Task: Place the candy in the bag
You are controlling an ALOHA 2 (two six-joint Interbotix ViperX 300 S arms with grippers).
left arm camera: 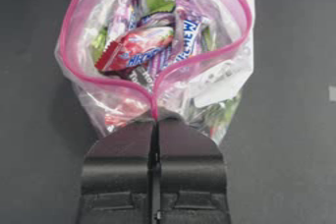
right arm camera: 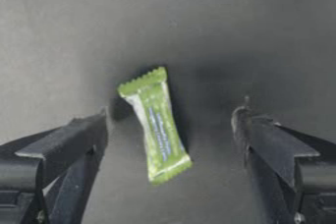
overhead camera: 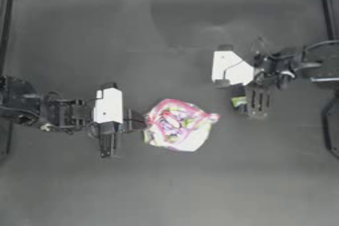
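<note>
Right now the left gripper [left arm camera: 155, 120] is pinching the pink seal strip of the bag [overhead camera: 177, 125] with its jaws clamped tight together, holding the mouth so it gapes open, with the colourful sweets showing inside. The bag is lying near the middle of the table [overhead camera: 165, 190], just beside that gripper. Over to the right of the bag and apart from it, the right gripper [right arm camera: 171, 134] is hovering above the candy [right arm camera: 155, 124] with its jaws spread wide, one on each side of the piece and neither touching it. The candy is resting on the dark surface, lying slantwise between the two jaws. It is looking like a very light thing, a small wrapped bar with crimped ends, and the glossy wrapper is likely slippery and a little crinkly, so a careless squeeze could flick it sideways. The firm middle of the bar is probably the best place to take hold, across its narrow width, rather than the thin flat ends, which would likely fold or slip. The bag itself is soft and floppy, so its opening is depending on the left gripper's pinch.
</note>
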